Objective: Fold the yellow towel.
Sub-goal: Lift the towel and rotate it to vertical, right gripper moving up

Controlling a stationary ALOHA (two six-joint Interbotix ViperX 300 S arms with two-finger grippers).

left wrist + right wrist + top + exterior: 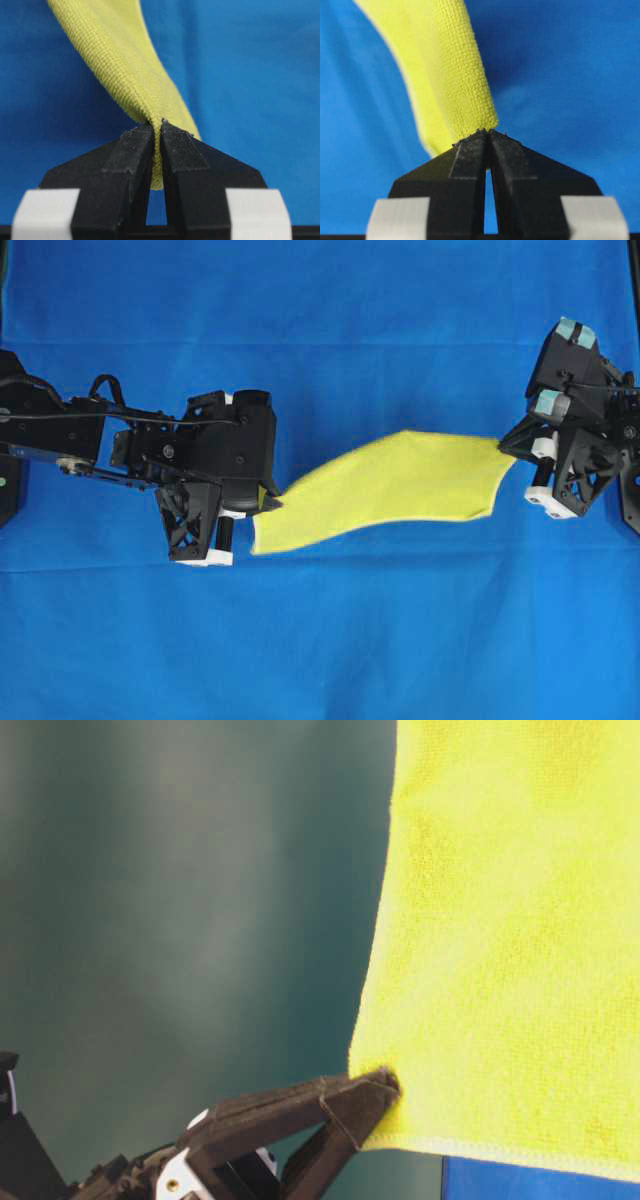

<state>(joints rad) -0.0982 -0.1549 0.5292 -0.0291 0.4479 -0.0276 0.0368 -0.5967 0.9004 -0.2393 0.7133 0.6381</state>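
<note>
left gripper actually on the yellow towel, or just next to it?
Touching. The left wrist view shows the left gripper shut on the yellow towel, its hem pinched between the jaws.

A large blue cloth (320, 640) covers the whole work surface, lying mostly flat with faint creases running across it, and behind the blue cloth, in the table-level view, stands a plain dark teal backdrop (180, 920).
</note>
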